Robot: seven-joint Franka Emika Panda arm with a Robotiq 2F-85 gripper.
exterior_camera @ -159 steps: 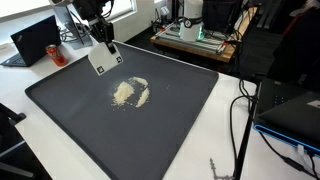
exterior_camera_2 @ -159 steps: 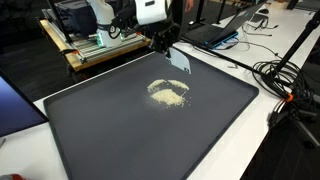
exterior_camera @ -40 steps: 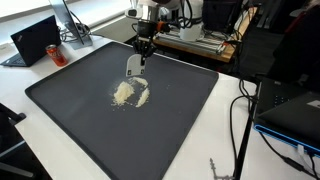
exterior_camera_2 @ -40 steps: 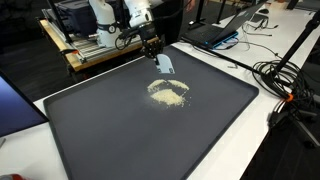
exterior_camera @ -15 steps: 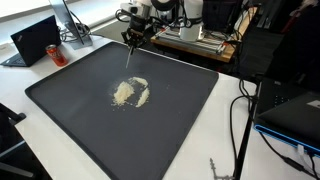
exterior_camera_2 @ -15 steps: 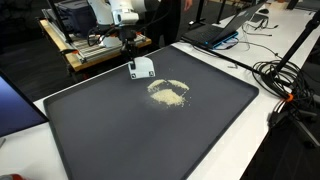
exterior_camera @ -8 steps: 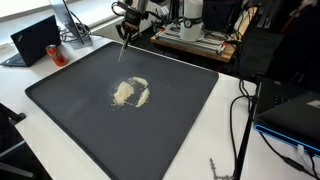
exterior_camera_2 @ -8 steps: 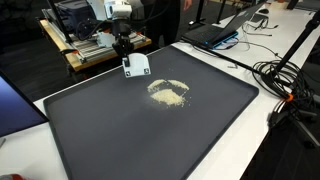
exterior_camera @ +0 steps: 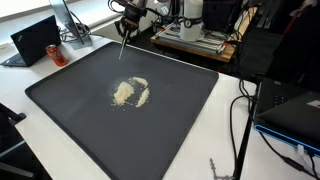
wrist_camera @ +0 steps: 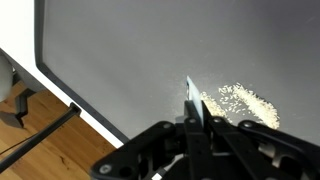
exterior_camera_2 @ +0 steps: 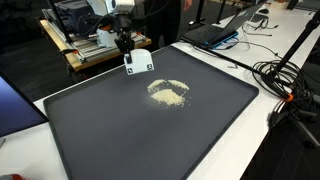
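On the white counter (exterior_camera: 18, 78), at 9 o'clock of the mat: open black laptop (exterior_camera: 33, 40). Over the far edge of the dark mat (exterior_camera: 100, 135), gripper (exterior_camera: 126, 28) clamped shut on a white scraper (exterior_camera: 123, 48), blade hanging down; contact with the mat not discernible. Grain pile (exterior_camera: 130, 92) lies mid-mat, at 6 o'clock from the scraper, apart from it. Wrist view: scraper (wrist_camera: 191, 100) edge-on, grain pile (wrist_camera: 243, 100) at 3 o'clock, near the blade.
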